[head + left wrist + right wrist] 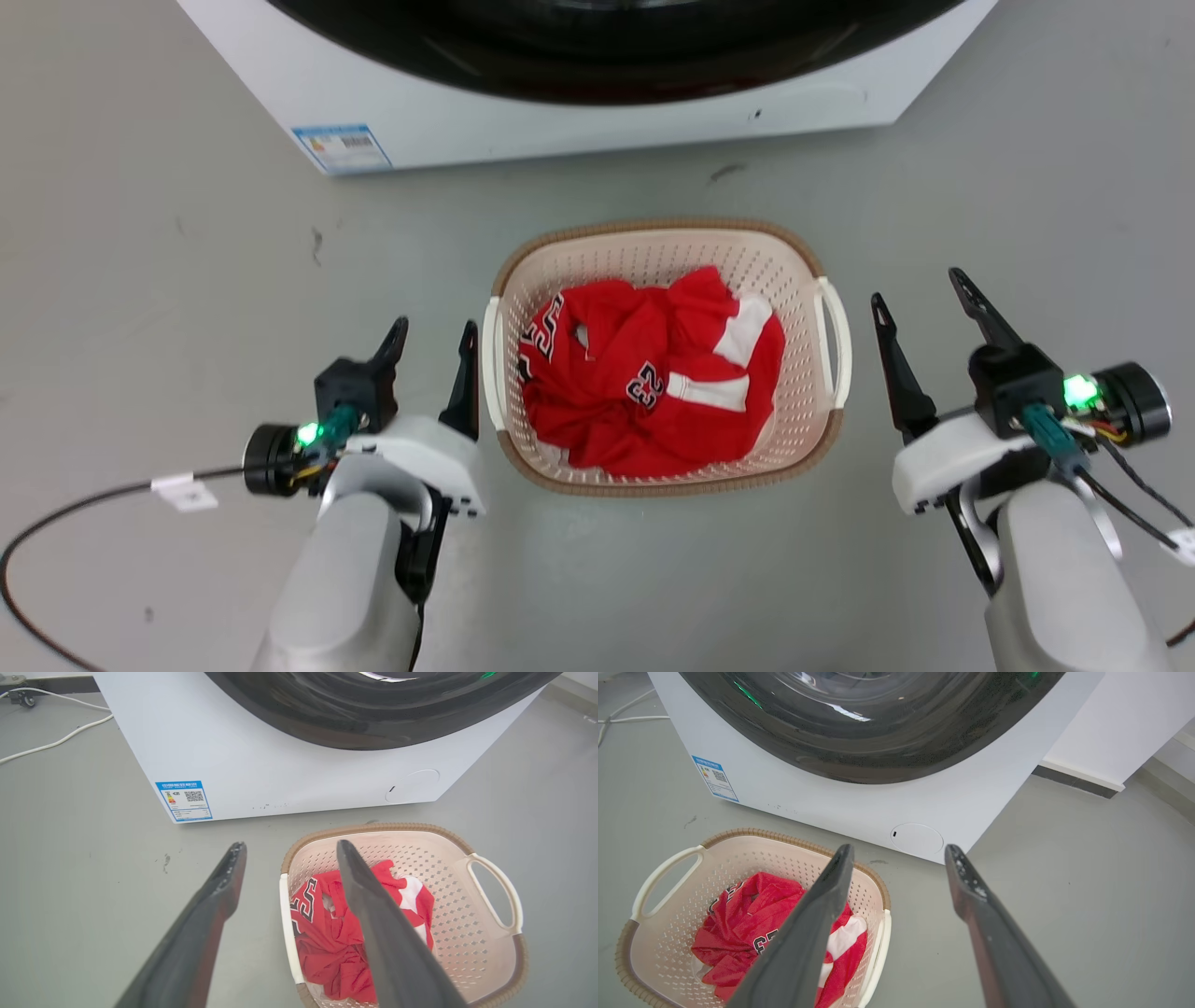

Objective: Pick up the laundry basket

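Observation:
The laundry basket is cream-white and perforated, with a brown woven-look rim and a white handle on each side. It sits on the grey floor in front of me, holding a crumpled red jersey. My left gripper stands open just left of the basket's left handle, its inner finger close beside it. My right gripper stands open a short way right of the right handle, apart from it. The basket also lies past the open fingers in both wrist views.
A white washing machine with a dark round door stands just behind the basket. A black cable trails from my left wrist over the floor. White cords lie beside the machine. A white wall base rises at the right.

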Robot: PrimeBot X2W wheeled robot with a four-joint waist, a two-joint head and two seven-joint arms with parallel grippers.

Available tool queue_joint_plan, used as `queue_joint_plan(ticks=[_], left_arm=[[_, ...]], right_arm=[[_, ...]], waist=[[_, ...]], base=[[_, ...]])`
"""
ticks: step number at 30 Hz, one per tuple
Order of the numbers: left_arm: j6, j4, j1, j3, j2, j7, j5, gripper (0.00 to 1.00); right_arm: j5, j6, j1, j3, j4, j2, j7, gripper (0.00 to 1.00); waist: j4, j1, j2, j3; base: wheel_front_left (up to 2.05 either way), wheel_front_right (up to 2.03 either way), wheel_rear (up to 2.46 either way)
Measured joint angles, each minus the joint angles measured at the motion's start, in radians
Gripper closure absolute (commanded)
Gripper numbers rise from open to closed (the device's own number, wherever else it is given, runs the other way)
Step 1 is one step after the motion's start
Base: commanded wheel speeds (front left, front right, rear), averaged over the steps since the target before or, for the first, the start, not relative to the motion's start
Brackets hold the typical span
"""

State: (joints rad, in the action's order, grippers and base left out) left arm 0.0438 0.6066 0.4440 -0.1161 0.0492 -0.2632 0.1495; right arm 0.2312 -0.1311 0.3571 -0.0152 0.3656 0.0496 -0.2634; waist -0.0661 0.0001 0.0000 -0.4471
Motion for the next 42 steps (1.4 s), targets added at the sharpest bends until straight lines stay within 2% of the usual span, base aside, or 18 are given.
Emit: queue_joint_plan(ticks=[13,25,32,42], left_arm=[[0.044,0.310,0.249,-0.025,0.000,0.000,0.002,0.00],[0.067,0.531,0.409,-0.061,0.000,0.000,0.006,0.00],[0.071,0.606,0.482,-0.103,0.000,0.000,0.031,0.00],[0.072,0.643,0.540,-0.163,0.000,0.000,0.059,0.00]], right_arm=[[0.074,0.000,0.232,0.024,0.316,0.000,0.000,0.00],[0.137,0.000,0.389,-0.033,0.576,0.004,0.000,0.00],[0.151,0.000,0.471,-0.075,0.678,0.006,0.000,0.00],[0.184,0.000,0.551,-0.123,0.780,0.007,0.000,0.00]], waist=[[0.001,0.0001,0.0000,-0.189],[-0.002,0.0000,0.0000,-0.301],[0.003,0.0000,-0.0001,-0.361],[0.010,0.0000,0.0000,-0.428]], base=[[0.00,0.00,0.00],[0.00,0.00,0.00],[0.00,0.00,0.00],[0.00,0.00,0.00]])
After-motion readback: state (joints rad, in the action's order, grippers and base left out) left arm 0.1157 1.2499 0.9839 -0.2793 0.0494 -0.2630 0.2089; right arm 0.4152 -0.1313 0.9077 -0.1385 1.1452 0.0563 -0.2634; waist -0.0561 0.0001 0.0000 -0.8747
